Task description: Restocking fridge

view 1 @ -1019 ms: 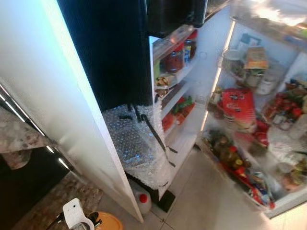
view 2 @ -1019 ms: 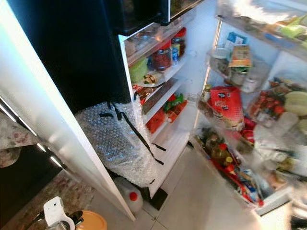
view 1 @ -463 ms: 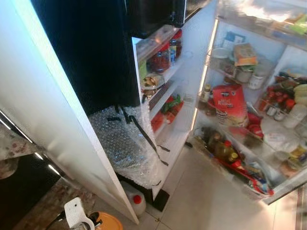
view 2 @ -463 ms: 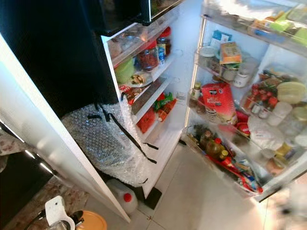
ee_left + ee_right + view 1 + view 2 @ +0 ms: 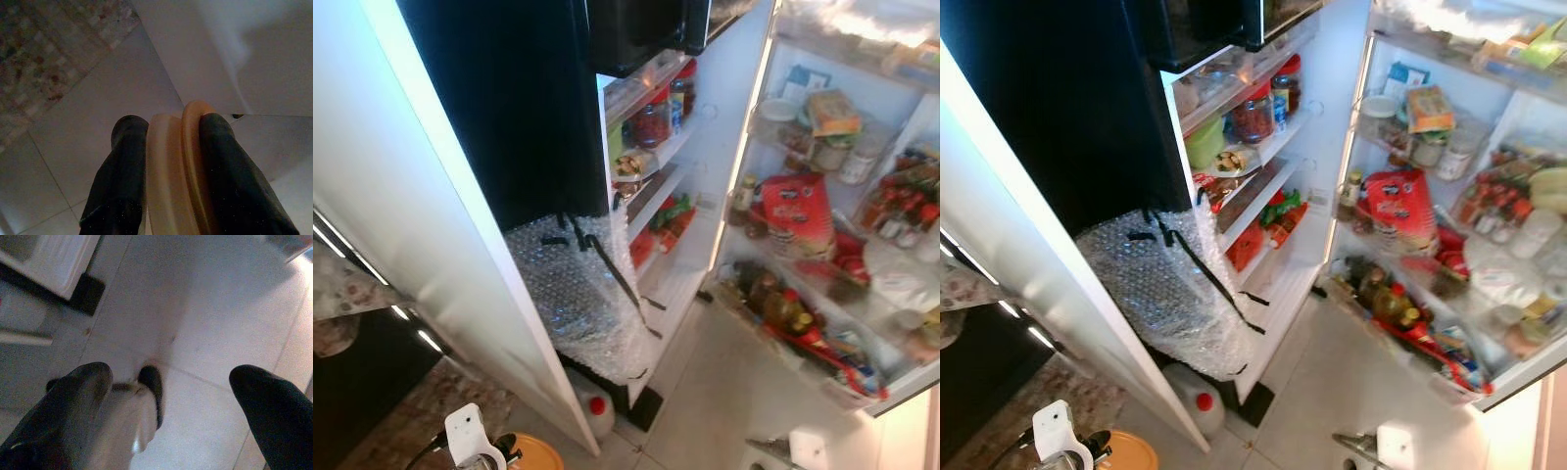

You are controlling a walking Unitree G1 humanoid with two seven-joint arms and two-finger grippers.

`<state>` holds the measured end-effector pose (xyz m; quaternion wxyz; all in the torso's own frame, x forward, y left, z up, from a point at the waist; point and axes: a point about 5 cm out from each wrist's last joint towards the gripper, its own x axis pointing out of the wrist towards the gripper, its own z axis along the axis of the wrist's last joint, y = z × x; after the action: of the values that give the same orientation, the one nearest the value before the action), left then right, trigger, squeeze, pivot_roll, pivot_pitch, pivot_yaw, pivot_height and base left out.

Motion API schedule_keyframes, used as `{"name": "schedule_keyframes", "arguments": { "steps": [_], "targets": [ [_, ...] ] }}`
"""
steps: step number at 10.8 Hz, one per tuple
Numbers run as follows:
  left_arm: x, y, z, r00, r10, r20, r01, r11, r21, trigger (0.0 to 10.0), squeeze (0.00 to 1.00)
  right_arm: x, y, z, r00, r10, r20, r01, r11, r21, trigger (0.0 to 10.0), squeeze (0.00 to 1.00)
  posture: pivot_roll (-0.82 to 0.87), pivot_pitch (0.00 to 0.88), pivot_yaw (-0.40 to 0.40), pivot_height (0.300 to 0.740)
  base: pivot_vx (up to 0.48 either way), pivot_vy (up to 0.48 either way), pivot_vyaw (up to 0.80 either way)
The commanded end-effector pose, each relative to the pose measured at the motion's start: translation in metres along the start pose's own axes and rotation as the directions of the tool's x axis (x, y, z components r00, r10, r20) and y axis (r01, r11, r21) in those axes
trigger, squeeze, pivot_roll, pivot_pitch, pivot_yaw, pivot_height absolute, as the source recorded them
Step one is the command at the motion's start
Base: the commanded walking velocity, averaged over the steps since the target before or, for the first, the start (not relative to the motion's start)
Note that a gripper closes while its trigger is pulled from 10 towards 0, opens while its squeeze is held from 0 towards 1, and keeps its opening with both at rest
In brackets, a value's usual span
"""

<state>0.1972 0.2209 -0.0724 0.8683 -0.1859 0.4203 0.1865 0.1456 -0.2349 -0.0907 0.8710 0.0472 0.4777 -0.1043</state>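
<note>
The fridge [image 5: 1234,147] stood open, its door [image 5: 1449,196] swung wide to the robot's right with the racks packed: a red bag [image 5: 1393,211] on a middle rack, bottles [image 5: 1386,299] on the lowest rack near its inner end, jars [image 5: 1430,137] higher up. Inside, a red-lidded jar [image 5: 1255,116] sat on an upper shelf. Bubble wrap [image 5: 1170,294] covered the lower front of the black cabinet, and a white jug with a red cap [image 5: 1197,403] stood on the floor [image 5: 1332,392] just beneath it. The left tool [image 5: 168,161] was clamped on a pale, orange-rimmed disc [image 5: 173,171], held low over the floor tiles. The right tool [image 5: 176,396] hung with its fingers [image 5: 73,401] apart above the floor, gripping nothing
</note>
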Motion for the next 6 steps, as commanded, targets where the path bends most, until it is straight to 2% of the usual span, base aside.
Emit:
{"name": "schedule_keyframes", "arguments": {
  "steps": [1, 2, 3, 4, 5, 6],
  "targets": [
    [-0.001, 0.008, -0.004, 1.0, 0.023, -0.012, -0.023, 1.0, 0.009, 10.0, 0.0, 0.0, -0.005, 0.009, 0.999, -0.01, 0.038, 0.01, 1.0, 0.005, 10.0, 0.0, -0.11, 0.001, 0.074, 0.74, 0.0, 0.0, 0.0],
    [-0.001, 0.009, -0.004, 1.0, 0.022, -0.016, -0.022, 1.0, 0.014, 10.0, 0.0, 0.0, -0.005, 0.009, 0.999, -0.012, 0.041, 0.012, 1.0, -0.005, 10.0, 0.0, -0.11, 0.0, 0.074, 0.74, 0.0, 0.0, 0.0],
    [-0.001, 0.009, -0.005, 1.0, 0.021, -0.02, -0.021, 1.0, 0.018, 10.0, 0.0, 0.0, -0.006, 0.01, 0.999, -0.018, 0.05, 0.019, 1.0, -0.008, 10.0, 0.0, -0.11, 0.0, 0.073, 0.74, 0.0, 0.0, 0.41],
    [-0.002, 0.01, -0.006, 1.0, 0.022, -0.023, -0.021, 1.0, 0.022, 10.0, 0.0, 0.0, -0.009, 0.014, 0.997, -0.031, 0.072, 0.03, 1.0, 0.005, 10.0, 0.0, -0.11, 0.0, 0.073, 0.74, 0.0, 0.0, 0.8],
    [-0.002, 0.01, -0.007, 0.999, 0.023, -0.025, -0.023, 0.999, 0.027, 10.0, 0.0, 0.0, -0.01, 0.016, 0.997, -0.031, 0.072, 0.03, 0.999, 0.016, 10.0, 0.0, -0.11, 0.0, 0.074, 0.74, 0.0, 0.0, 0.0],
    [-0.002, 0.011, -0.009, 0.999, 0.021, -0.032, -0.019, 0.999, 0.037, 10.0, 0.0, 0.001, -0.008, 0.019, 0.997, -0.012, 0.08, 0.015, 0.999, -0.036, 10.0, 0.0, -0.1, 0.0, 0.074, 0.74, 0.0, 0.0, 0.0]
  ]
}}
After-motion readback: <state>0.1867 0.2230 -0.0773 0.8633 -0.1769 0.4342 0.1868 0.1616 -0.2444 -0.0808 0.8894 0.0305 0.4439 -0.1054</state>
